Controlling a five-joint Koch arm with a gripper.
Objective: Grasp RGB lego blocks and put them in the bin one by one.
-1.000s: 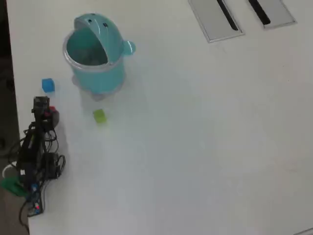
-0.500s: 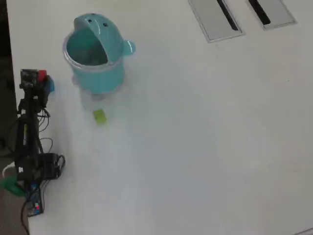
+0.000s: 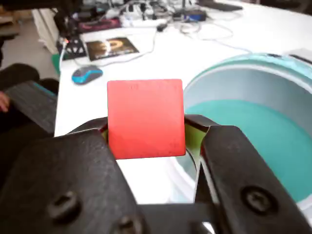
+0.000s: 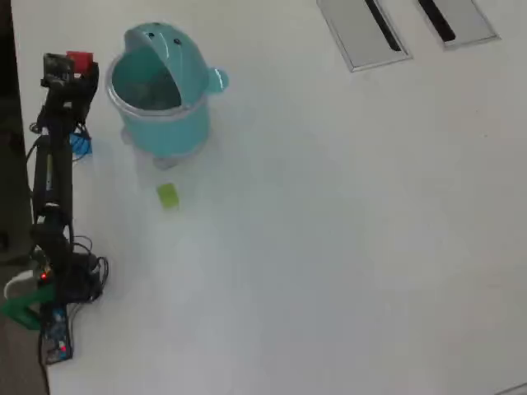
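In the wrist view the gripper (image 3: 146, 129) pinched the red block (image 3: 146, 118) between its two black jaws, the block's flat face turned to the camera and standing above the jaw tips. Just to the right and beyond it lay the bin (image 3: 253, 126), its clear rim and teal inside open to view; the block was beside the rim, not over the opening. Farther back on the white tabletop (image 3: 161, 58) sat a blue mouse (image 3: 87, 74), a dark booklet (image 3: 111, 47) and a tangle of cables (image 3: 195, 24). In the overhead view the arm (image 4: 49, 181) stretched up the left edge of the tabletop (image 4: 346, 247), and the gripper (image 4: 72, 67) held the red block (image 4: 80, 60) aloft just left of the bin (image 4: 160, 99), near its rim. The bin stood upright with its domed lid (image 4: 160, 41) tipped back and its side knob (image 4: 216, 80) pointing right. The blue block (image 4: 81, 145) lay on the tabletop beside the arm, partly hidden by it, below and left of the bin. The green block (image 4: 167, 195) lay apart, below the bin. Two grey panels (image 4: 403, 25) with dark slots were set in the top right.
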